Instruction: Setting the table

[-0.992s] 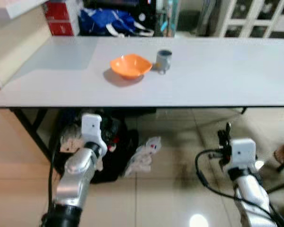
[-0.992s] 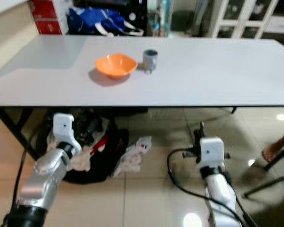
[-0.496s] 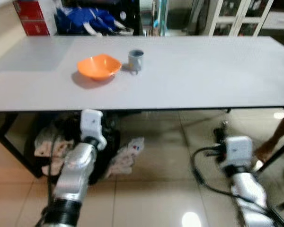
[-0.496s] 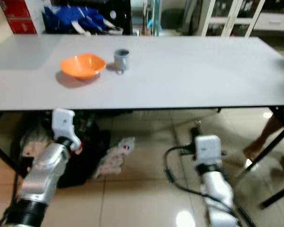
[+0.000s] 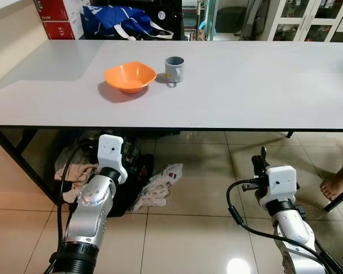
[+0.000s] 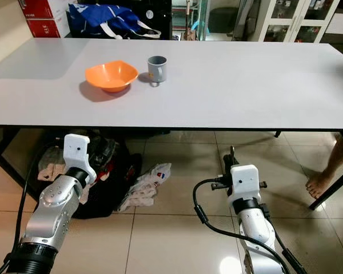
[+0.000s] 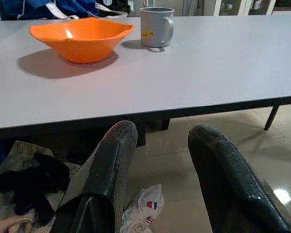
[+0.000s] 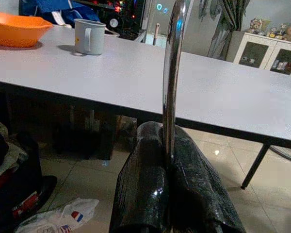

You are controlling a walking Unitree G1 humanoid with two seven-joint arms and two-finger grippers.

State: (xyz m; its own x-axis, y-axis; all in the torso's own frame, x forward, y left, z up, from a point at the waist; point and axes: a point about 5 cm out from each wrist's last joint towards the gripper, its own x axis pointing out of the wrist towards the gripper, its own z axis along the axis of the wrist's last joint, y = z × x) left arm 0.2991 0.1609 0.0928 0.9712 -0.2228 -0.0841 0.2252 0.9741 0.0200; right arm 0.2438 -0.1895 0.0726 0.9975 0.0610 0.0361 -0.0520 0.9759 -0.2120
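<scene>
utensil (image 8: 170, 73): thin metal handle, upright, pinched between right gripper (image 8: 169, 145) fingers, in front of table edge
right gripper: clamped on utensil, near table-top level
left gripper (image 7: 157, 138): fingers apart, holding nothing, in front of table (image 5: 263, 85)
bowl (image 5: 130, 76): orange, on table, well apart from both grippers
mug (image 5: 174, 69): grey, just beside bowl

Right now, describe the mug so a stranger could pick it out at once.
Start at the long white table in front of the robot. On its far left part sits an orange bowl, and the mug stands upright just to its right. It is the small grey one with a handle, not the wide orange dish.
</scene>
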